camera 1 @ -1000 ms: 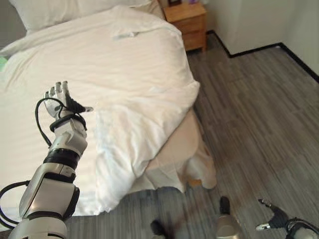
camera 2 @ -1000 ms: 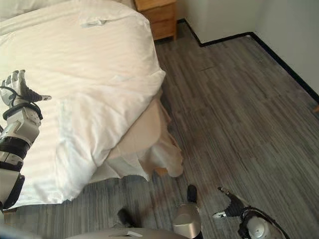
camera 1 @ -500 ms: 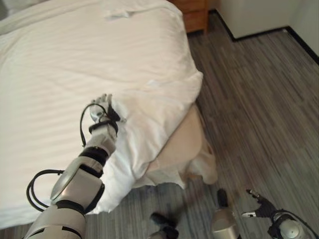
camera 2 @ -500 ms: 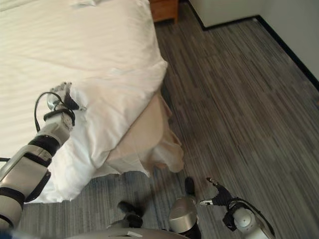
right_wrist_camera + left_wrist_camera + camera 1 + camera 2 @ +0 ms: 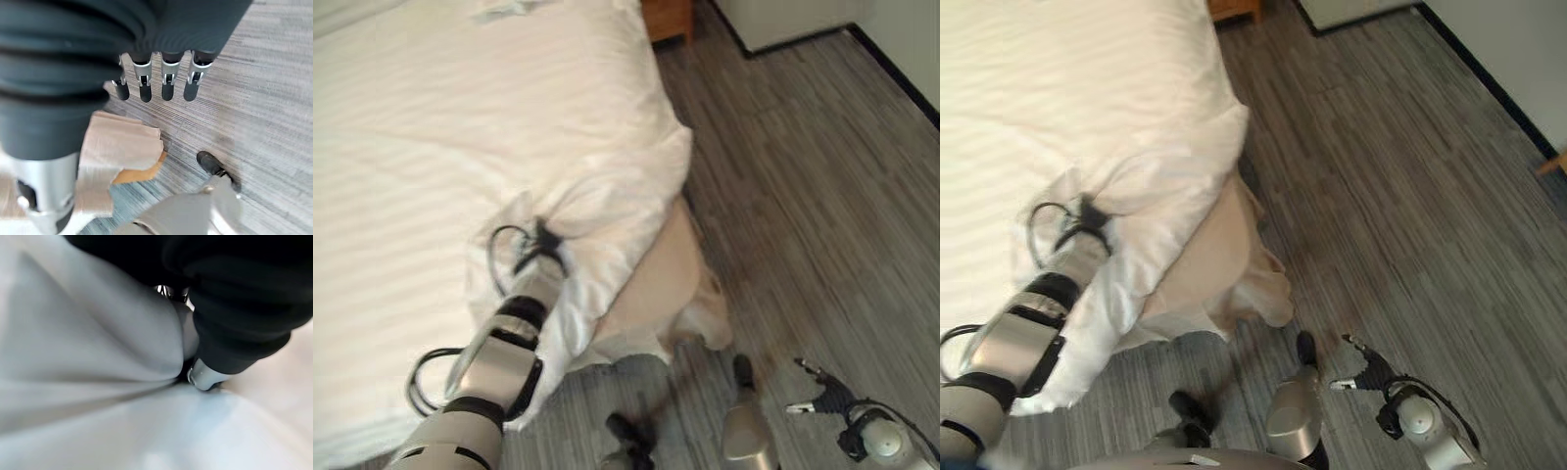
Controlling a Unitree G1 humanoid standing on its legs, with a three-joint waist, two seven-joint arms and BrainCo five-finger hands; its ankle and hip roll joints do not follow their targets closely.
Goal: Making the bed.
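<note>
Where the white duvet (image 5: 460,127) bunches at the bed's near right corner, the left hand (image 5: 544,241) is pushed into the folds, so that from the head views just its dark wrist cover shows and cloth gathers around it. The left wrist view looks from up close: white fabric pressed against the dark cover, with one silver finger (image 5: 201,377) poking out beneath; whether the fingers grip the cloth I cannot tell. The duvet lies over most of the bed but is folded back from the corner, where a beige bed skirt (image 5: 1209,264) spills down to the grey plank floor (image 5: 803,196). The right hand (image 5: 1363,373) hangs low over the floor, well apart from the bed; its own wrist view shows its fingers (image 5: 166,81) straight and relaxed, holding nothing, with the beige skirt (image 5: 115,147) past them. A wooden nightstand (image 5: 668,18) stands at the bed's far right corner.
</note>
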